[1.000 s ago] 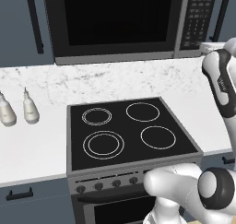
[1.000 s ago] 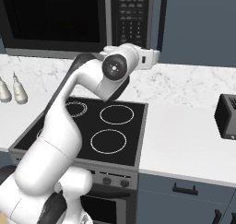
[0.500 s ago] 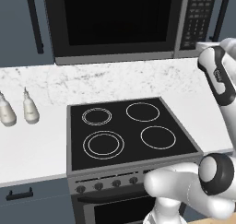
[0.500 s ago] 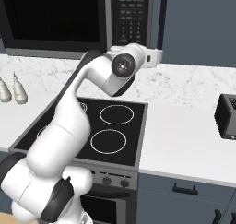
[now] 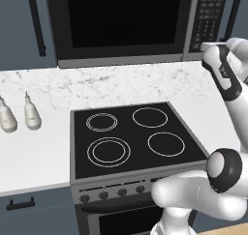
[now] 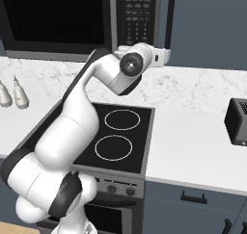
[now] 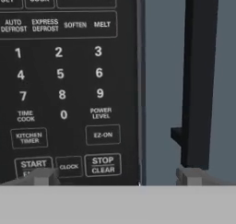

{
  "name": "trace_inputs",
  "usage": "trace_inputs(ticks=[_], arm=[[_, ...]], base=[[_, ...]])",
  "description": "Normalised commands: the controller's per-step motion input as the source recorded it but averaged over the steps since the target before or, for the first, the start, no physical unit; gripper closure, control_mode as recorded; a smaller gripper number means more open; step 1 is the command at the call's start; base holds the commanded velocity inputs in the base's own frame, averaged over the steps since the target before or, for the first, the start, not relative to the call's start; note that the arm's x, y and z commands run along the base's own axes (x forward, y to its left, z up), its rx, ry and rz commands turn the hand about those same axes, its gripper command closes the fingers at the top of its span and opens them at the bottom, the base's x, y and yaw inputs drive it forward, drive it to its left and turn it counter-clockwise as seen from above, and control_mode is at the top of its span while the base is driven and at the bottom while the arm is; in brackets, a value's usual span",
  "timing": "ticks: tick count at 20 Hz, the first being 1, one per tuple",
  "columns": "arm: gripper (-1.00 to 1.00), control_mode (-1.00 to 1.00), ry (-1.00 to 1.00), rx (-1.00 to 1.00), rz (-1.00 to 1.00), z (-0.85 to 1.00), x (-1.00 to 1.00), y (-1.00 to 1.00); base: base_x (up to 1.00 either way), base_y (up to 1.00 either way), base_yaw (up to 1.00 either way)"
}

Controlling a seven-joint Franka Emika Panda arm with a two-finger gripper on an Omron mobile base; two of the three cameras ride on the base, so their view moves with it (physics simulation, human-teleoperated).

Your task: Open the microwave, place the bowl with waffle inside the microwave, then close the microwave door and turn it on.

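The black microwave (image 5: 121, 26) hangs above the stove with its door (image 5: 120, 17) shut; through the dark window nothing inside can be made out. The keypad (image 5: 208, 16) is at its right end. My gripper (image 7: 116, 177) is open and empty, close in front of the keypad's (image 7: 60, 80) bottom row. Its left fingertip (image 7: 41, 177) sits just below the START button (image 7: 33, 164). Its right fingertip (image 7: 191, 176) is off the microwave, in front of the blue cabinet. In the left base view the hand (image 5: 219, 60) is at the keypad's lower right corner. The bowl with waffle is out of view.
A black stove (image 5: 131, 137) with ring burners lies below. Two white bottles (image 5: 19, 115) stand on the marble counter (image 5: 38, 152) to its left. A dark toaster (image 6: 237, 121) sits on the right counter. A dark cabinet handle (image 7: 198, 80) runs beside the microwave.
The hand has risen and moved in toward the lower right of the keypad. The jaws have stayed open. The door stays shut.
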Motion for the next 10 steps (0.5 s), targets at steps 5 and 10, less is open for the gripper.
trace_inputs(ticks=[5, 10], arm=[[-1.00, -1.00, 0.00, 0.00, 0.00, 0.00, 0.21, 0.01], [-1.00, -1.00, 0.02, 0.00, 0.00, 0.00, 0.07, 0.21]], base=[[0.00, 0.00, 0.00], [0.00, 0.00, 0.00]])
